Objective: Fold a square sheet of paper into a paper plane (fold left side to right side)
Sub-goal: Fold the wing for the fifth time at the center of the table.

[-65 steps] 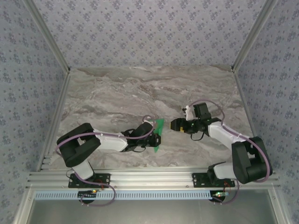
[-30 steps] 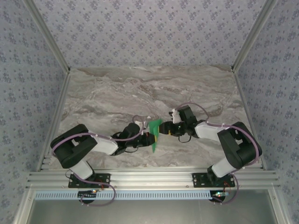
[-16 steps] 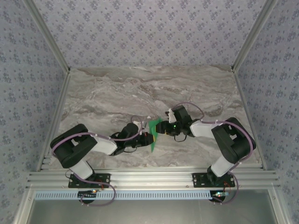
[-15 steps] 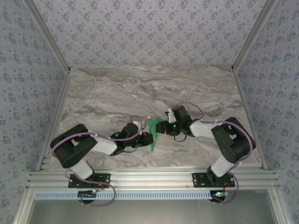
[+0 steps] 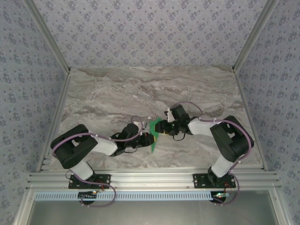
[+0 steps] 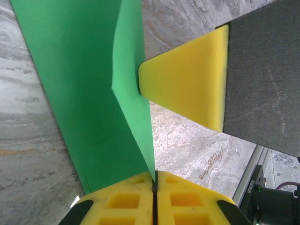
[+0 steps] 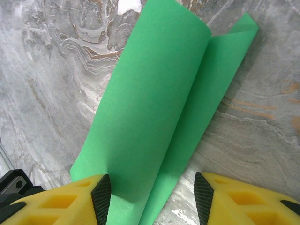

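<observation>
Closer now, right jaws gape astride the green sheet (image 7: 150, 108); left jaws clamp it; marbled bench (image 5: 117, 93), floral walls (image 5: 150, 33).

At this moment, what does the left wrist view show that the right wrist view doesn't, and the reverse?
Left wrist view: the left claw is shut on the near edge of the square sheet of paper, and a yellow fingertip from the opposite arm presses the raised flap. Right wrist view: the right claw is open, its fingers either side of the sheet, and the fold is rounded at the far end. Both: the green sheet partly folded over, one half lifted, on the marble table.
</observation>
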You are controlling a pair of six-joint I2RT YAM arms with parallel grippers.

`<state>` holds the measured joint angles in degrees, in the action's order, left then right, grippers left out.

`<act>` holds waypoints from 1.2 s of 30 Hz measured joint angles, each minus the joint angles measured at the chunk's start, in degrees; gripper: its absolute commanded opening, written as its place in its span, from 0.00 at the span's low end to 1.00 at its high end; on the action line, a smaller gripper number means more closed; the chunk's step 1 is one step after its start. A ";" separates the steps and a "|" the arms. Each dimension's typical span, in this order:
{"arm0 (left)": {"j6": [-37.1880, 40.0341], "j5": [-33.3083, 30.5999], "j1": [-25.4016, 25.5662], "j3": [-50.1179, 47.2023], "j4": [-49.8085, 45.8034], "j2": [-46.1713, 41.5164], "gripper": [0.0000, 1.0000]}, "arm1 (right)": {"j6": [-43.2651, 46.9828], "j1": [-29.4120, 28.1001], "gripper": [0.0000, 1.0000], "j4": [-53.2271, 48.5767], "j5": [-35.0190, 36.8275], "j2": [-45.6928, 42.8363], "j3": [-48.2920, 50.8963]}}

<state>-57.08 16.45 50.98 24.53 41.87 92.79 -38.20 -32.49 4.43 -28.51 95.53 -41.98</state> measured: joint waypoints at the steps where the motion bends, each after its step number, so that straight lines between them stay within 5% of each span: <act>1: 0.00 0.13 0.00 0.00 0.00 0.00 0.12 | 0.00 -0.04 0.54 -0.55 0.13 0.20 -0.33; 14: 0.26 0.98 -1.99 0.04 -1.38 -1.27 0.23 | 0.00 -0.07 0.54 -3.82 0.37 1.25 -2.38; 23: 1.03 1.84 -5.90 0.04 -4.07 -6.62 0.41 | 0.02 -0.07 0.53 -4.13 0.48 1.29 -2.54; 36: 1.01 3.98 -7.87 1.88 -5.86 -2.36 0.42 | 0.02 -0.09 0.53 -4.15 0.52 1.29 -2.54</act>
<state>-56.07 20.43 43.11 26.41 36.01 90.43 -38.17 -32.58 0.27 -27.99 96.82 -44.51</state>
